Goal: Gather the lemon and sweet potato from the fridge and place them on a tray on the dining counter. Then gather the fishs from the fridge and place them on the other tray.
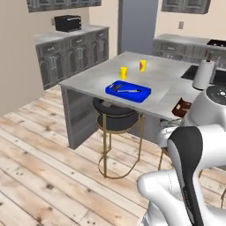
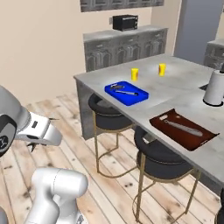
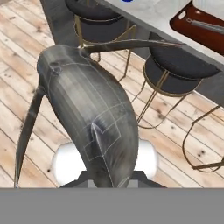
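Now gripper (image 3: 105, 183) clamped tight on grey fish (image 3: 87, 113), so carry level over stools to blue tray (image 2: 126, 93), lower inside rim beside fish already there.

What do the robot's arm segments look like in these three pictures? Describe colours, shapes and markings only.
The arm has rounded, glossy white shells. In the left base view a black band runs down one segment, and a light grey round cap tops a joint. In the right base view a white link ends in small dark parts. No cables or lettering are visible.
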Tool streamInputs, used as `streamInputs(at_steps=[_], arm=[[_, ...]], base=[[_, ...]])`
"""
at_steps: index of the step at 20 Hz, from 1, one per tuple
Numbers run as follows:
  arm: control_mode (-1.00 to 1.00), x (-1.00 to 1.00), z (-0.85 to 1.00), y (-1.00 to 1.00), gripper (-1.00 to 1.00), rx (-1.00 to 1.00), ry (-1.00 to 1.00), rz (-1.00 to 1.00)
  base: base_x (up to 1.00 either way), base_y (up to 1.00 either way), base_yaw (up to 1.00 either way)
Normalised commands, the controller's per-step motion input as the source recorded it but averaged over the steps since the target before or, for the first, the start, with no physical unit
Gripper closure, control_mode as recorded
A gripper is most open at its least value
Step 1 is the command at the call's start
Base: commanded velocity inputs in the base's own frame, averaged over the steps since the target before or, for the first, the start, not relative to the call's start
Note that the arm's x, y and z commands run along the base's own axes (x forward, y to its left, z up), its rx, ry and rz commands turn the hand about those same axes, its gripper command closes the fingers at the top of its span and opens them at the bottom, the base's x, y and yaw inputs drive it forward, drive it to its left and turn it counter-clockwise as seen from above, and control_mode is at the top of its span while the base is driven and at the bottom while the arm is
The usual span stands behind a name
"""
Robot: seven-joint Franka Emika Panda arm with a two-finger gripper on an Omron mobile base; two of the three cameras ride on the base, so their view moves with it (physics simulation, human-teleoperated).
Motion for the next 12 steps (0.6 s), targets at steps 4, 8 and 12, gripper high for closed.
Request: streamInputs(at_steps=[4, 8, 12], arm=[[1.00, 0.00, 0.00, 0.00, 1.00, 0.00, 0.00, 0.00], [1.00, 0.00, 0.00, 0.00, 1.00, 0.00, 0.00, 0.00], [1.00, 0.00, 0.00, 0.00, 1.00, 0.00, 0.00, 0.00]], base=[[0.78, 0.73, -0.44], [0.75, 0.72, -0.45], [0.78, 0.69, -0.45]])
